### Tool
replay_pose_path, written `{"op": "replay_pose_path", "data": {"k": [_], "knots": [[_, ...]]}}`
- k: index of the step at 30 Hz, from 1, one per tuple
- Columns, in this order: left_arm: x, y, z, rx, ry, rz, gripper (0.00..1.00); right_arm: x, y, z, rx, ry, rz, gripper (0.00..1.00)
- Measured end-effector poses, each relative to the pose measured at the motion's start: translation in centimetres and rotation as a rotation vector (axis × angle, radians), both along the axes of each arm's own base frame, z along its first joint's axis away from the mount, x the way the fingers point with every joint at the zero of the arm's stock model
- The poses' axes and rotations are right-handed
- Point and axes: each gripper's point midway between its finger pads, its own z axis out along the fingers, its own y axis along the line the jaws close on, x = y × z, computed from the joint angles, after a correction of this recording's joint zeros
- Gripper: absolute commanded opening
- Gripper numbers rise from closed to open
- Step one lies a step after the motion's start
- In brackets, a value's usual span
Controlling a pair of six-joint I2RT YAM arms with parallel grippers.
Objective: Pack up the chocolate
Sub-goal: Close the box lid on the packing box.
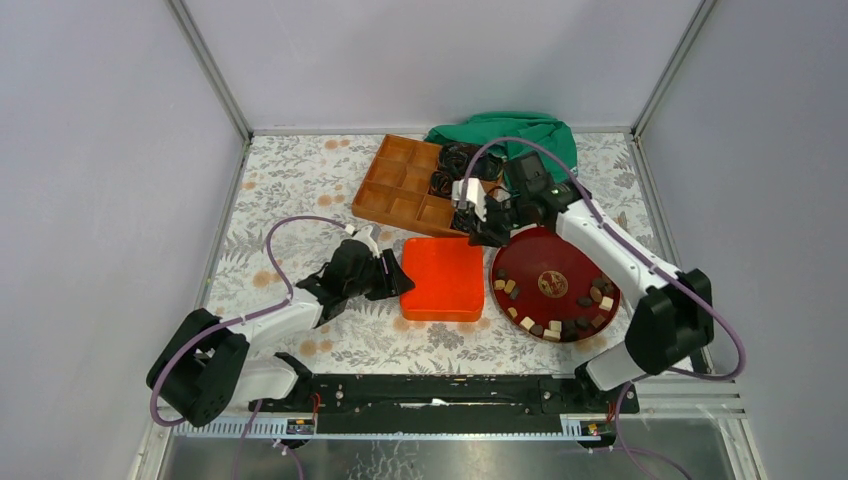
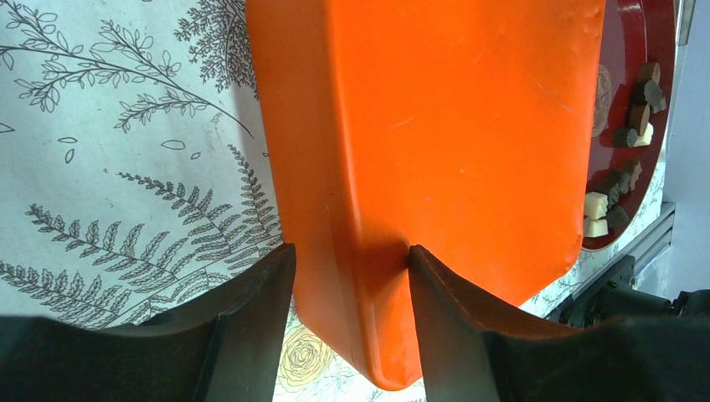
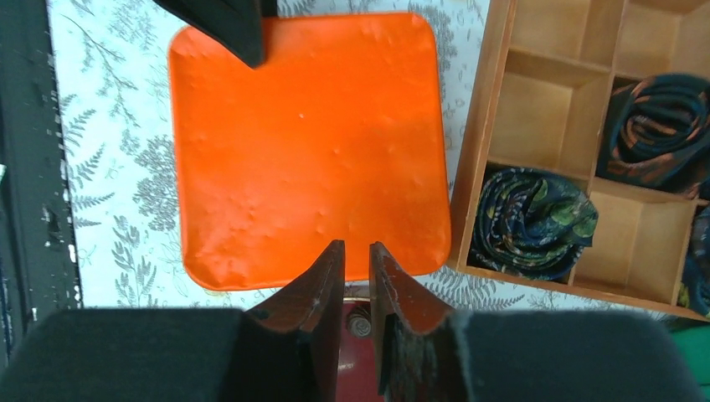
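Still open around the orange tray's left edge, the left gripper (image 1: 397,274) is closing on it while the right gripper (image 1: 485,232) is hanging at the red plate's (image 1: 530,262) far rim.
The overhead view is showing the chocolate (image 1: 560,322) lying along the plate's near rim. The left wrist view is showing both fingers (image 2: 251,327) still apart around the tray's edge. Only the right wrist view is showing that gripper's jaws nearly closed, a thin slit between the tips, beside the wooden box (image 3: 502,126).

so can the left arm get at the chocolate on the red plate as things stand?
Probably not yet: the left end effector is still closing on the orange lid, which lies between it and the red plate holding the chocolate.
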Motion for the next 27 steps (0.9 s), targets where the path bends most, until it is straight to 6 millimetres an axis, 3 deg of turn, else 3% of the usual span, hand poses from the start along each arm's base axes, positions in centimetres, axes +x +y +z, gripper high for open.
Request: {"op": "replay_pose_path", "data": {"k": [10, 15, 17, 21, 27], "knots": [[-0.1, -0.1, 0.1, -0.013, -0.002, -0.006, 0.55, 1.6, 0.5, -6.0, -0.185, 0.051, -0.052, 0.22], [-0.3, 0.0, 0.0, -0.029, -0.006, -0.001, 0.54, 2.4, 0.4, -11.4, -0.319, 0.103, -0.096, 0.21], [-0.5, 0.1, 0.0, -0.035, -0.010, 0.002, 0.54, 3.6, 0.8, -11.4, -0.331, 0.074, -0.126, 0.22], [-1.0, 0.4, 0.1, -0.044, -0.013, 0.006, 0.54, 3.8, 1.0, -11.3, -0.329, 0.081, -0.145, 0.26], [-2.0, 0.7, 0.2, -0.060, -0.009, 0.003, 0.55, 0.5, 0.4, -9.7, -0.317, 0.194, -0.108, 0.34]]}}
